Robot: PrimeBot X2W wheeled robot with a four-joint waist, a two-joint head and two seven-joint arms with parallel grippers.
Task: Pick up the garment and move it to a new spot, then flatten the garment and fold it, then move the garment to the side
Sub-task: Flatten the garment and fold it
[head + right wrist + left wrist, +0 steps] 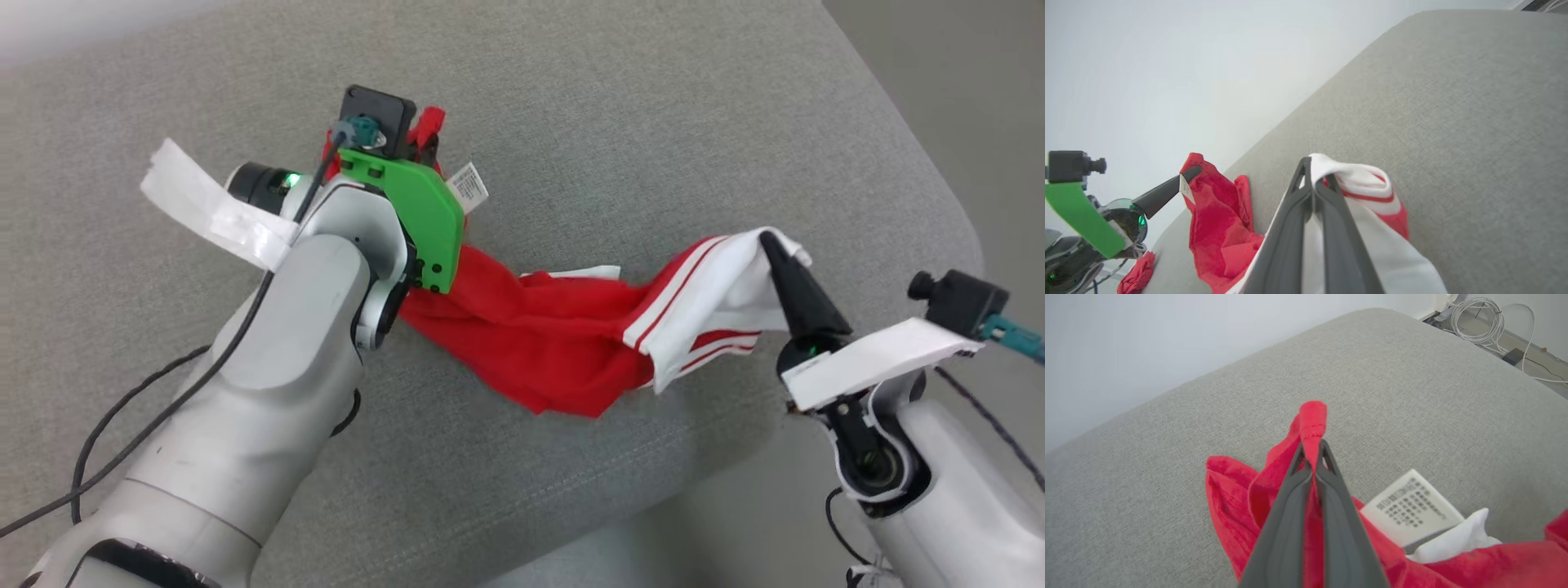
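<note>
Where the left gripper (1312,446) clamps a red hem and the right gripper (1312,173) clamps the white striped edge, the garment (539,343) droops between them onto a grey cushion (637,122). From the head camera, the left arm's green bracket (416,212) largely hides that pinch. The left wrist camera reveals it, plus a care label (1410,506) and coiled white cables (1486,322) beyond the cushion.
</note>
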